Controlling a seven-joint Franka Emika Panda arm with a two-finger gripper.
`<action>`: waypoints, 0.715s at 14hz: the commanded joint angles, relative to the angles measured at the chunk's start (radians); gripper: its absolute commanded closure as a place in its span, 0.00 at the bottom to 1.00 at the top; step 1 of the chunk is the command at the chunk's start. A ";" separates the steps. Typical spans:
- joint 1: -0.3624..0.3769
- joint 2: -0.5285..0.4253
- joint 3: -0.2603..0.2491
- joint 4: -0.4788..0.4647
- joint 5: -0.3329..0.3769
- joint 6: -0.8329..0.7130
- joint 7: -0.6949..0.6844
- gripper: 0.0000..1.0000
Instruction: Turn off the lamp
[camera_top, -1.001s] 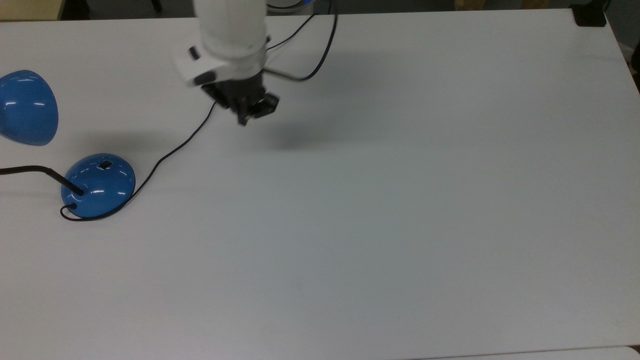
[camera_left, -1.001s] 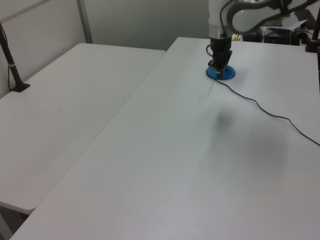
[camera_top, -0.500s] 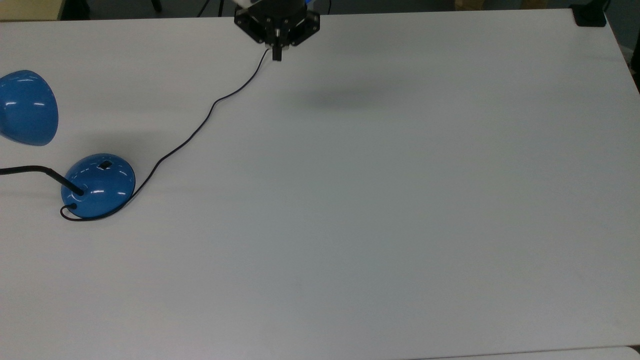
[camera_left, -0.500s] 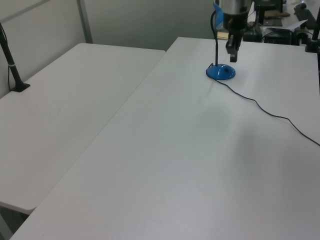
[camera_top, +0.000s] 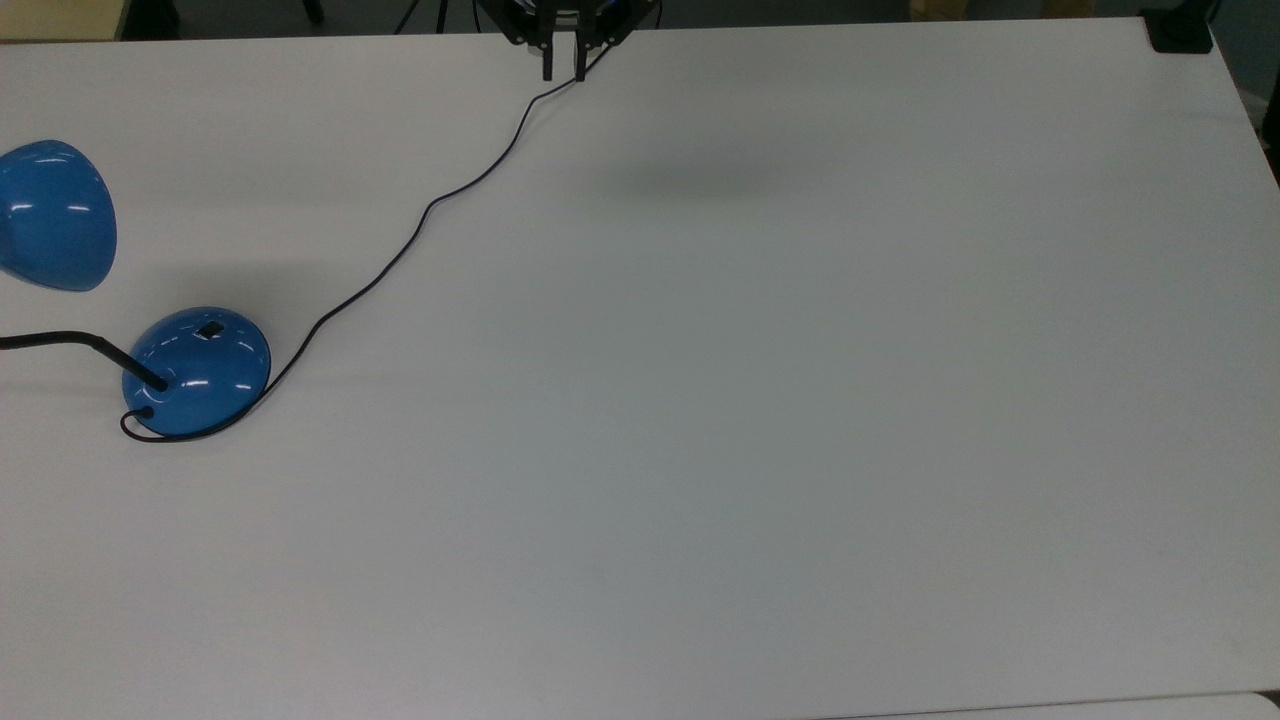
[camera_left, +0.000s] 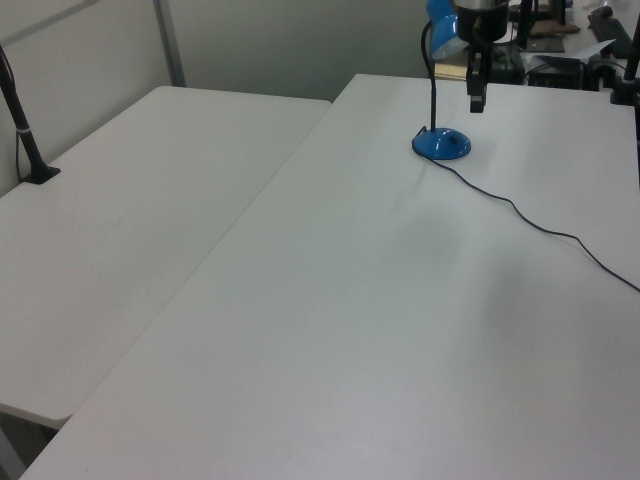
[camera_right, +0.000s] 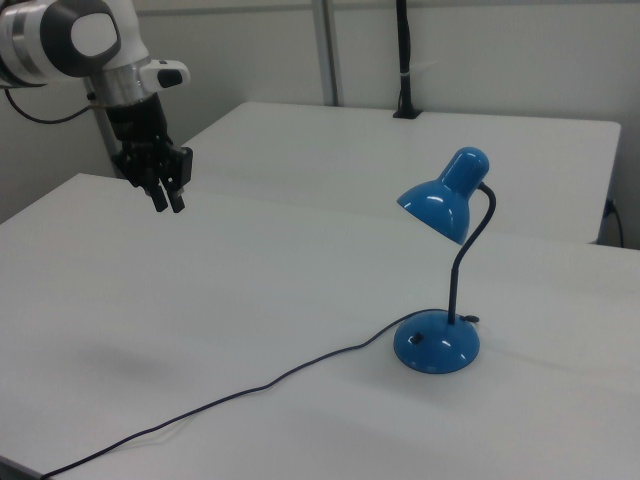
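The lamp stands on the white table (camera_top: 760, 400). Its glossy blue dome base (camera_top: 200, 372) carries a small black switch (camera_top: 210, 329), and a thin black neck (camera_right: 462, 270) bends up to the blue shade (camera_right: 440, 205). No glow shows under the shade in the right view. A black cord (camera_top: 400, 250) runs from the base toward the top view's upper edge. My gripper (camera_top: 563, 68) hangs high above the table, far from the lamp, open with nothing between its fingers. It hangs at the upper left in the right view (camera_right: 168, 202) and above the base (camera_left: 442, 145) in the left view (camera_left: 477, 100).
A second white table (camera_left: 150, 200) adjoins on the left view's left, with a black post (camera_left: 25, 130) clamped at its far side. Cluttered equipment (camera_left: 570, 60) stands beyond the table's far end. The cord (camera_left: 540, 228) trails across the left view's right side.
My gripper has lifted and drawn away from the lamp base toward the top view's upper edge. Its fingers, together earlier, now stand apart.
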 joint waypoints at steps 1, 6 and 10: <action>0.005 0.000 -0.015 0.028 0.019 -0.031 -0.029 0.26; 0.013 -0.003 -0.017 0.028 0.019 -0.029 -0.009 0.00; 0.017 -0.001 -0.020 0.028 0.020 -0.020 0.158 0.00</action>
